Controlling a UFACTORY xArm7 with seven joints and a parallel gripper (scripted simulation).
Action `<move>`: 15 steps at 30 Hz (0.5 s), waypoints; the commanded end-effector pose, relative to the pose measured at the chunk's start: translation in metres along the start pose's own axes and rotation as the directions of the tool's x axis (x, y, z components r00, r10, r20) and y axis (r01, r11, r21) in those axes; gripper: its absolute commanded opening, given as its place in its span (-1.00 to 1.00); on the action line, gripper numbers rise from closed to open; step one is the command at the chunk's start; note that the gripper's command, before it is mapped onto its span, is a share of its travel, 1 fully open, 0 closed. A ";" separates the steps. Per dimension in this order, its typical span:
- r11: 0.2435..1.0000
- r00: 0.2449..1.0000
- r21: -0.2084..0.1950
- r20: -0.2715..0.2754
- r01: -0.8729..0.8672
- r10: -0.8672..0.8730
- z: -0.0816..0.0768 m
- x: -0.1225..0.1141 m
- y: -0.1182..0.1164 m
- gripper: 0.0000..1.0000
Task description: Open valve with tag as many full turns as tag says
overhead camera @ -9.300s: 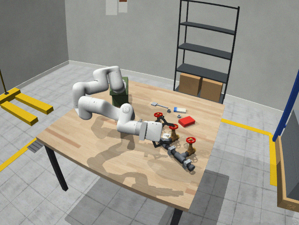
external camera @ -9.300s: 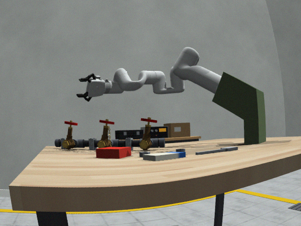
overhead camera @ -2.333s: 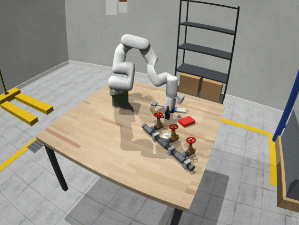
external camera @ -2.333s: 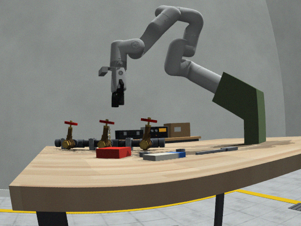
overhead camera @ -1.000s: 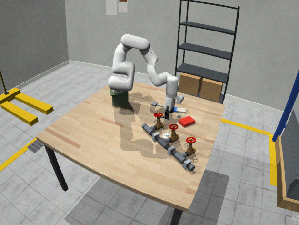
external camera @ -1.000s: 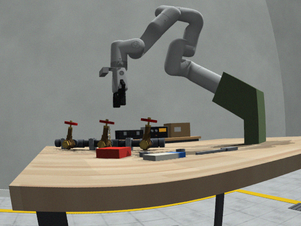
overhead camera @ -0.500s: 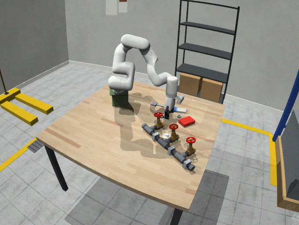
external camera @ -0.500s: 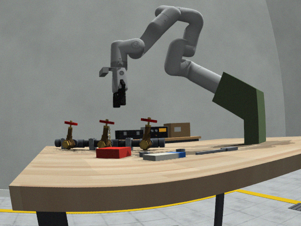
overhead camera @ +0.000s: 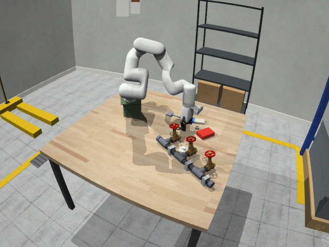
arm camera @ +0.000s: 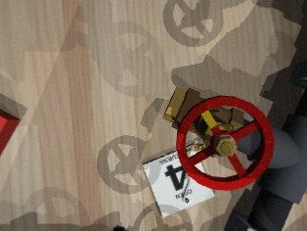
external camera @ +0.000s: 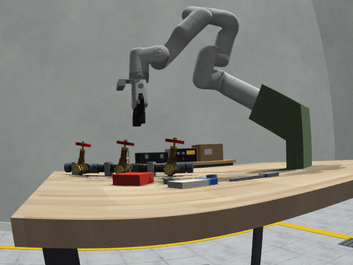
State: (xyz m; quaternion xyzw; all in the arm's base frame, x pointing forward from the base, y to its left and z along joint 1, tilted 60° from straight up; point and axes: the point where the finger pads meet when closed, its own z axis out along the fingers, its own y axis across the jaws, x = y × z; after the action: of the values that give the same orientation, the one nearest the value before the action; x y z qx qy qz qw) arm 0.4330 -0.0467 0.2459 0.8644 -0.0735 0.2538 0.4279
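A grey pipe [overhead camera: 181,157] [external camera: 96,167] lies on the wooden table and carries three brass valves with red handwheels. The middle valve [overhead camera: 190,139] [external camera: 125,142] [arm camera: 225,145] has a white tag [overhead camera: 183,149] [arm camera: 171,181] chained to it; the tag lies flat on the table and shows the number 4. The other two valves are the one nearest the arm's base [overhead camera: 174,125] [external camera: 174,140] and the one at the far end of the pipe [overhead camera: 209,153] [external camera: 84,142]. My gripper [overhead camera: 183,128] [external camera: 138,122] is open and empty. It hangs well above the handwheels, a little to the base side of the tagged valve.
A red box [overhead camera: 205,133] [external camera: 132,178] [arm camera: 5,129], a flat grey and blue block [overhead camera: 198,120] [external camera: 191,182], a small dark ring [overhead camera: 197,127] [external camera: 211,176] and a grey bar [overhead camera: 171,114] [external camera: 250,176] lie beside the pipe. The arm's green base [overhead camera: 131,107] stands at the table's back.
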 end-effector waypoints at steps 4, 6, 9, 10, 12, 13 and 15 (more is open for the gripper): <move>0.922 0.920 0.027 -0.052 -0.387 0.388 0.004 0.018 0.005 1.00; 0.880 0.878 0.038 -0.061 -0.474 0.475 0.006 0.024 0.007 1.00; 0.803 0.800 0.056 -0.072 -0.593 0.596 0.009 0.032 0.010 1.00; 0.774 0.770 0.063 -0.076 -0.630 0.633 0.010 0.034 0.011 1.00; 0.774 0.770 0.063 -0.076 -0.630 0.633 0.010 0.034 0.011 1.00; 0.679 0.674 0.081 -0.084 -0.730 0.734 0.010 0.036 0.012 1.00; 0.630 0.624 0.090 -0.086 -0.771 0.777 0.012 0.039 0.013 1.00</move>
State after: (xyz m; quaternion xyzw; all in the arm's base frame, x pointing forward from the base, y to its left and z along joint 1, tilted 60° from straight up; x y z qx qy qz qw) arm 0.4581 -0.0591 0.2641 0.7950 -0.3200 0.4131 0.3082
